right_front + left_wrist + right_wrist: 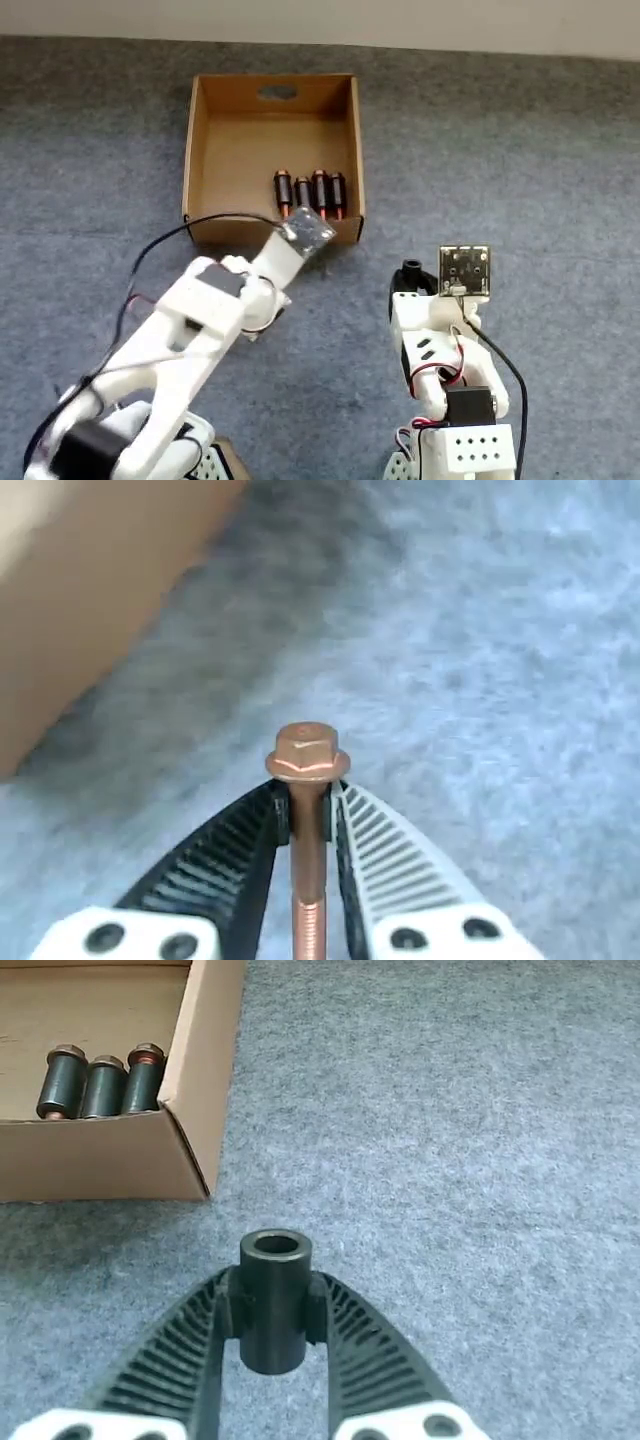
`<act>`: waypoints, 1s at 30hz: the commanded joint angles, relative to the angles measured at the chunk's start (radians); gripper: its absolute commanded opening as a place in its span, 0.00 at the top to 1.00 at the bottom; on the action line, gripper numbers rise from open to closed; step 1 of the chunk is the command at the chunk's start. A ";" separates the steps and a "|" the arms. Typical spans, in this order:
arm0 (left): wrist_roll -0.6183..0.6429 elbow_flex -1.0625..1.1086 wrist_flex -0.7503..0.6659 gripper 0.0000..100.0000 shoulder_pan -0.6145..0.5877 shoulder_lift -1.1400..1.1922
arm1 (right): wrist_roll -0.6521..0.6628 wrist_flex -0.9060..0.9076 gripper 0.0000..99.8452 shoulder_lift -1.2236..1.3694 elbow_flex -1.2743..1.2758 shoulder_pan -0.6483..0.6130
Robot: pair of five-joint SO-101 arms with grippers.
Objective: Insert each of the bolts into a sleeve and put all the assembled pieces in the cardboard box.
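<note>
My left gripper [308, 792] is shut on a copper bolt [306, 770], gripped by its shank with the hex head pointing away from the wrist. In the high view this arm's wrist [305, 232] hangs over the front wall of the cardboard box [200, 150]. My right gripper [272, 1285] is shut on a black sleeve [275, 1300], whose open bore faces outward. That sleeve [412, 270] sits to the right of the box's front corner. Several assembled pieces [310, 192] lie side by side inside the box against its front wall, seen also as dark sleeves with copper heads [100, 1085].
Grey carpet covers the table around the box. The box's front wall [90, 610] stands close beside the left gripper. The box's corner [195, 1160] lies ahead of the right gripper. Open carpet stretches to the right of both arms.
</note>
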 commanded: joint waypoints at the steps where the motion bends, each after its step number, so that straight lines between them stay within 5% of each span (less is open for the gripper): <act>1: 0.189 0.056 0.002 0.99 -0.059 -0.237 | -0.005 0.001 0.99 -0.016 -0.087 -0.058; 8: 0.397 0.084 -0.005 0.99 -0.077 -0.526 | -0.005 -0.027 0.99 -0.016 -0.096 -0.239; 15: 0.499 0.088 -0.008 0.99 -0.071 -0.817 | -0.005 -0.260 0.99 -0.016 -0.096 -0.361; 25: 0.644 0.286 -0.381 0.99 -0.077 -1.218 | -0.005 -0.506 0.99 -0.008 -0.094 -0.441; 30: 0.644 0.360 -0.420 0.99 -0.077 -1.244 | -0.005 -0.581 0.99 -0.008 -0.088 -0.466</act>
